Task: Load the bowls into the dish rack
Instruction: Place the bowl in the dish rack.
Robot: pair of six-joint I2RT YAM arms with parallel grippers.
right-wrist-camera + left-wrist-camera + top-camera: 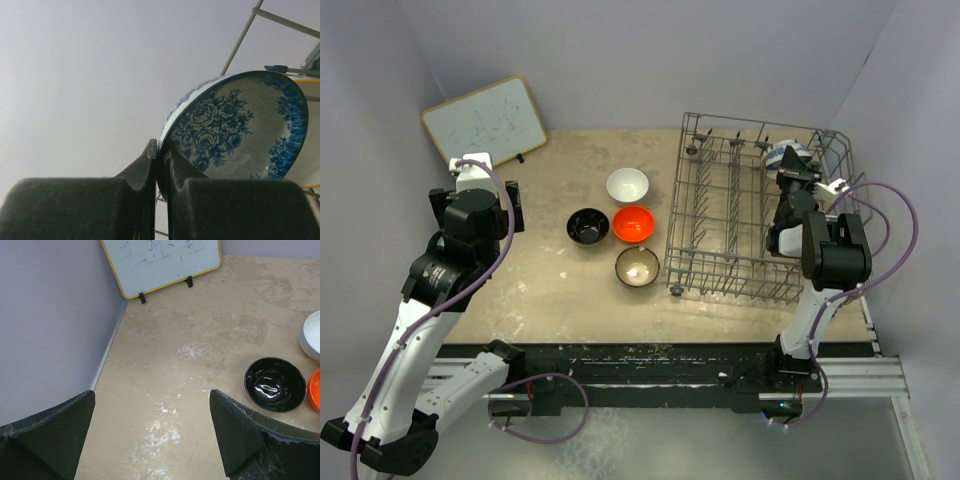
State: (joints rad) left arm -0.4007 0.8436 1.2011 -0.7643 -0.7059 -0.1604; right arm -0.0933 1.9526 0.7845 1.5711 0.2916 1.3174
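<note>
**Patterned bowl pinched over the rack's far right corner**

The right gripper (160,150) is pinching the rim of the blue-and-white bowl (235,130), its jaws nearly together with only the thin wall of the bowl between them. The bowl is hanging tilted up on its edge, with its flowered inside turned back toward the wrist and the rest of it lying ahead and to the right of the fingers. From above, it is sitting over the far right corner of the dish rack (720,285), inside the wire wall. Whether it is already bearing on the tines cannot be told. The rack's long axis is running from near to far and the tine rows are following it, so the release is depending on the bowl's edge dropping between two rows rather than across them.

The left gripper (152,400) is hanging with its jaws wide apart and nothing in them, well to the left of the rack. The white bowl (627,184), black bowl (588,226), orange-red bowl (634,223) and brown bowl (637,266) are waiting on the table just left of the rack. Of these the black one is lying nearest the free left arm, ahead and to its right, which probably makes it the likelier next pick
</note>
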